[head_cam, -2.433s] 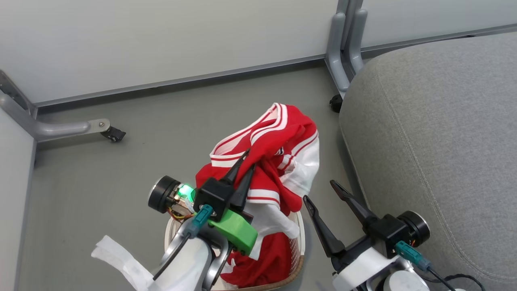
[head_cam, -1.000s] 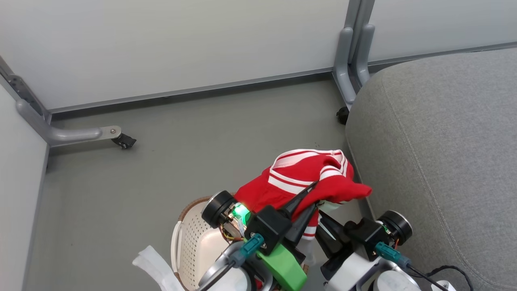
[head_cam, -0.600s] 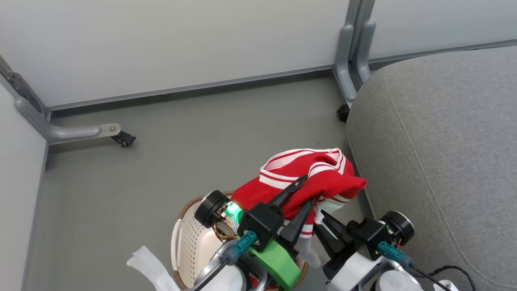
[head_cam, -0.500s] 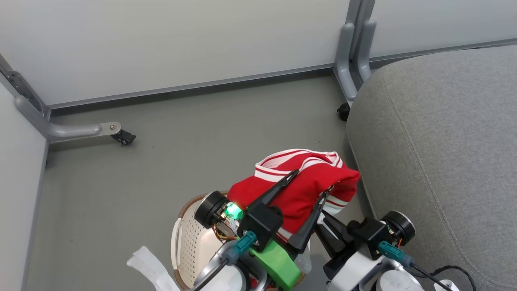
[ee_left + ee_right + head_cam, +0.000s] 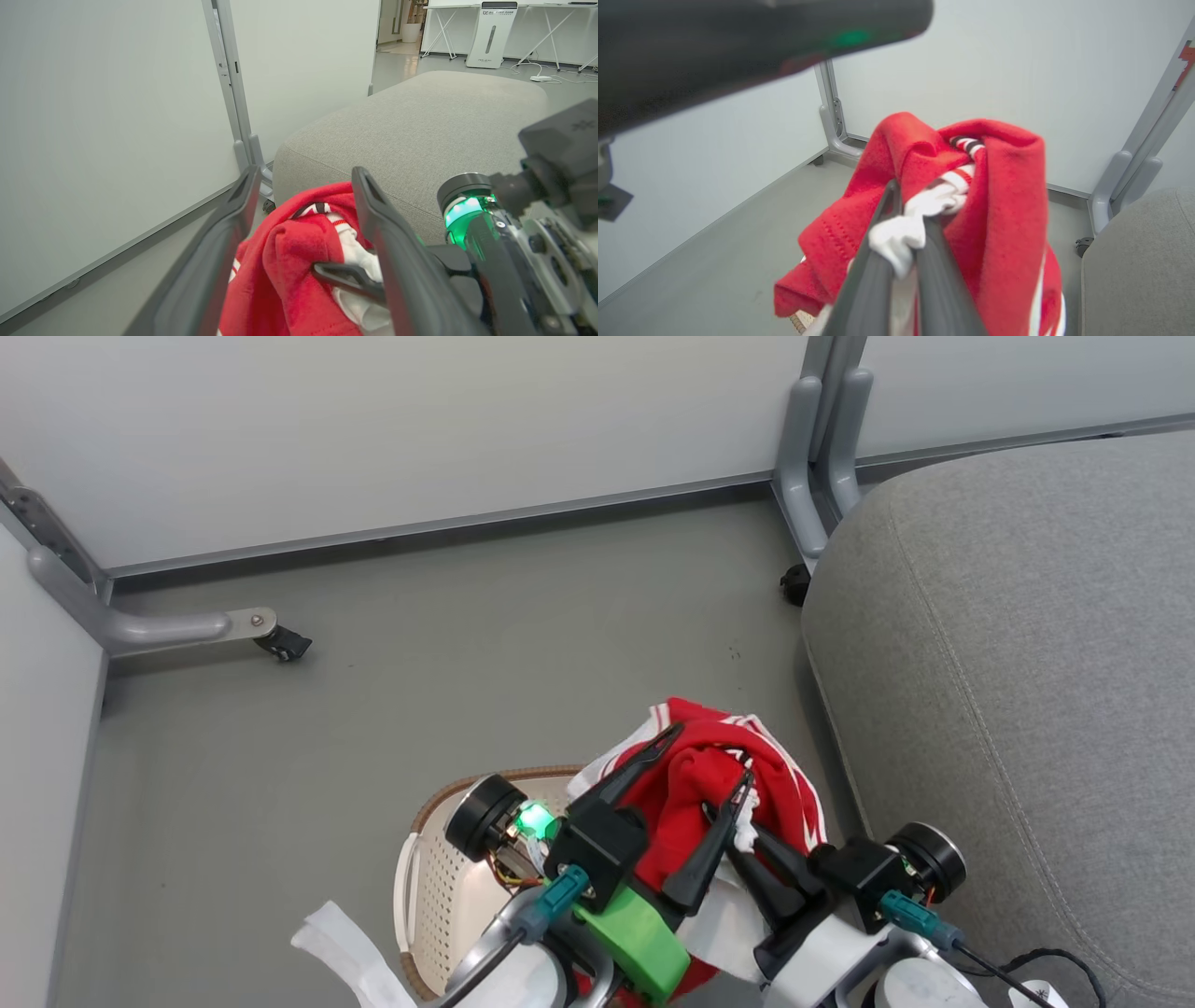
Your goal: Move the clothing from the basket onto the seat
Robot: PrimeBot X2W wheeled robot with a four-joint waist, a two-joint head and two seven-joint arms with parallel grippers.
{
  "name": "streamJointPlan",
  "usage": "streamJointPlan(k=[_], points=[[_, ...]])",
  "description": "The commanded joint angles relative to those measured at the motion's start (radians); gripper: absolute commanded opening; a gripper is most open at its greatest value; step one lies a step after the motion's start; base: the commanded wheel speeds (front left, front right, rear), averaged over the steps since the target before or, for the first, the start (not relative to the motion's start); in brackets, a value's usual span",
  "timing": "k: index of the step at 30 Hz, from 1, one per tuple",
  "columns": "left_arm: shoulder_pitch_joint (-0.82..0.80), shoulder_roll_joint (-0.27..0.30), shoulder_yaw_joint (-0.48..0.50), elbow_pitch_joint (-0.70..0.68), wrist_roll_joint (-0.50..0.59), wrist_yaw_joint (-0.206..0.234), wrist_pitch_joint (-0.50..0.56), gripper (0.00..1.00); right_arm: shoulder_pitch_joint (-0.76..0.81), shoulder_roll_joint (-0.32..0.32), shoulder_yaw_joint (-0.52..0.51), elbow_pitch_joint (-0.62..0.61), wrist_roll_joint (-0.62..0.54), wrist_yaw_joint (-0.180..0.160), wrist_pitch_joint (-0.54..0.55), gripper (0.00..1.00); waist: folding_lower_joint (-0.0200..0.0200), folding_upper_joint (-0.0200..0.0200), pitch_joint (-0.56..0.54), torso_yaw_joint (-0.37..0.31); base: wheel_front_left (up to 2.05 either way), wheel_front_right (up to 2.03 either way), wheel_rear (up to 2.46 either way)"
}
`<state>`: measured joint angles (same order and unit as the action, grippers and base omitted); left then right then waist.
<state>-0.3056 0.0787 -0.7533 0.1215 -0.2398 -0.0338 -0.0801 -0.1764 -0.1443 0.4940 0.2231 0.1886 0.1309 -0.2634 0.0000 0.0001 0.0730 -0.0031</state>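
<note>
Grey floor [image 5: 373, 691]; right claw [image 5: 906, 215] pinching clothing [image 5: 1004, 196]; left claw [image 5: 307, 179] spread, straddling it.

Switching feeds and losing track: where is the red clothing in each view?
Head view: the clothing is low centre, above the basket.
Left wrist view: bottom centre, between the left gripper's open jaws.
Right wrist view: centre, pinched by the right gripper.
Shared landmark: the grey seat, right of the clothing in each view.
</note>
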Motion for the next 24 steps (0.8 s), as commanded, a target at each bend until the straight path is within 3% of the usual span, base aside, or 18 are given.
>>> streamJointPlan(k=[1,13,24], points=[[-0.014,0.008,0.002,0.002,-0.004,0.006,-0.002,1.0,-0.01,-0.005,-0.004,0.002,0.005,0.0,-0.002,0.0,0.0,-0.0001,0.001,0.0,0.0,0.0,0.0],[-0.014,0.022,0.011,0.02,-0.003,0.027,-0.031,1.0,-0.021,-0.014,-0.02,-0.008,-0.002,0.0,-0.002,0.0,0.0,-0.0001,0.027,-0.01,0.0,0.0,0.0],[0.03,0.078,0.058,0.041,0.003,0.078,-0.102,1.0,-0.031,-0.029,-0.092,-0.073,-0.023,0.0,-0.002,0.0,0.0,-0.0001,0.075,-0.074,0.0,0.0,0.0]])
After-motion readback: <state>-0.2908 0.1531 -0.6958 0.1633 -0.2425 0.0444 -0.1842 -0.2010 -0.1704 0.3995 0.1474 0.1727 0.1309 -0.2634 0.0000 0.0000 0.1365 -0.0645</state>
